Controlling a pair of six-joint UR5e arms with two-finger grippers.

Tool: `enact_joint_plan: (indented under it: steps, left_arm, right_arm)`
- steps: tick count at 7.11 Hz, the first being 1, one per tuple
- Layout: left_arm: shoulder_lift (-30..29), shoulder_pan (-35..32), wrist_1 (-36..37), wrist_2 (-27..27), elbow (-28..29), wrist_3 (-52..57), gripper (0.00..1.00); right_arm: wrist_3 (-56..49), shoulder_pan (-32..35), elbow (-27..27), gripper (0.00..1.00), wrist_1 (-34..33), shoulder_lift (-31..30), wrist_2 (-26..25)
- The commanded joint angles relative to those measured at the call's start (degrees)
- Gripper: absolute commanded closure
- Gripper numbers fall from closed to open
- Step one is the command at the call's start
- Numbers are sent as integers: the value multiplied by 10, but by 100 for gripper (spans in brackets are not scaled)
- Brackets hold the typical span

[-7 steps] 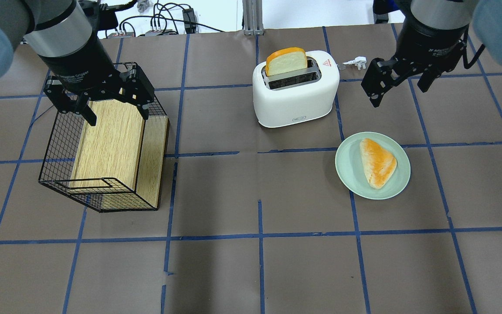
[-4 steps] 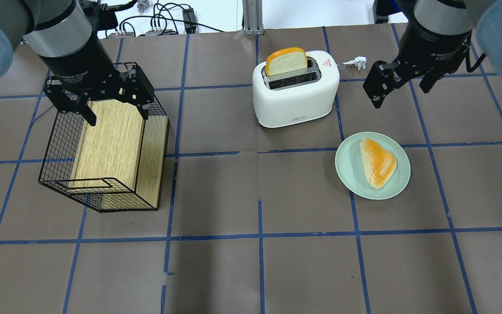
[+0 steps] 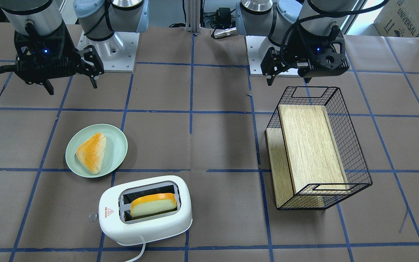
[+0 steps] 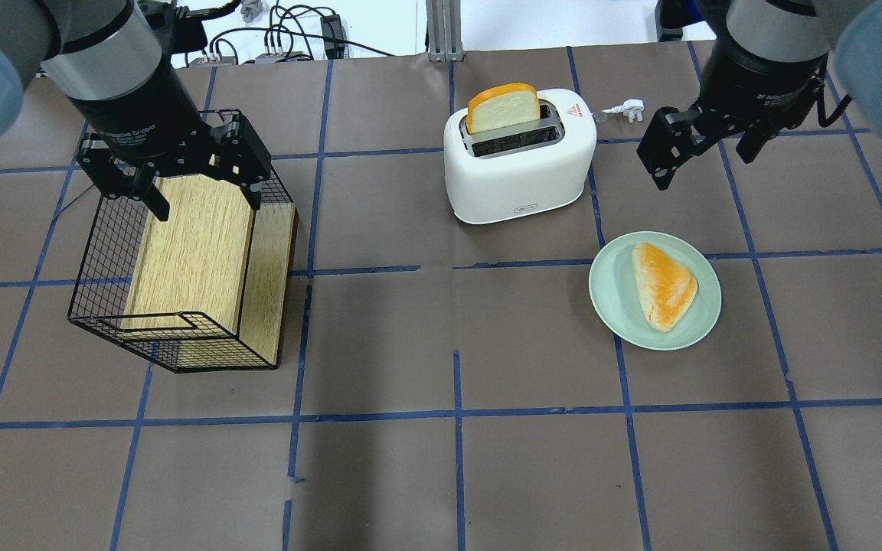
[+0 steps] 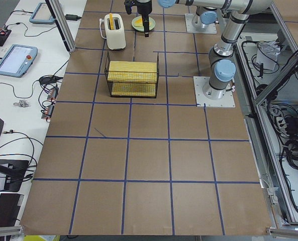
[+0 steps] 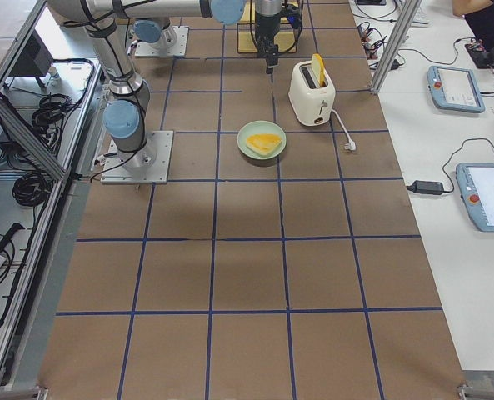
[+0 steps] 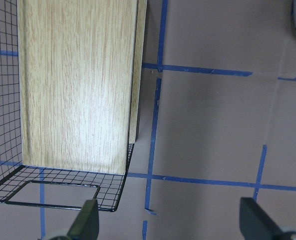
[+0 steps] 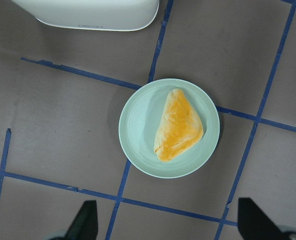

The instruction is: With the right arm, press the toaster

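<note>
The white toaster [image 4: 517, 176] stands at the table's far middle with a bread slice [image 4: 502, 107] sticking up from its far slot. It also shows in the front view [image 3: 146, 222] and at the top edge of the right wrist view [image 8: 88, 12]. Its clear side knob [image 4: 600, 116] is on the end that faces my right gripper [image 4: 705, 170]. That gripper is open and empty. It hovers to the right of the toaster, apart from it and above the table. My left gripper [image 4: 207, 208] is open and empty over the wire basket.
A pale green plate [image 4: 605, 295] with a golden pastry [image 4: 663, 285] lies in front of the right gripper and below it in the right wrist view [image 8: 138, 125]. A black wire basket [image 4: 96, 252] holding a wooden board [image 4: 188, 252] stands at the left. The toaster's white plug [image 4: 628, 109] lies beside the knob.
My right gripper has not moved, still open. The left arm, toaster and plate have not moved.
</note>
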Motion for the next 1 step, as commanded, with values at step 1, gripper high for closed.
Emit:
enact_joint_plan:
  steps: [1]
  left_arm:
    - [0,0,0,0,0,0,0]
  right_arm:
    - [-1,-1,0,0,1,0,0]
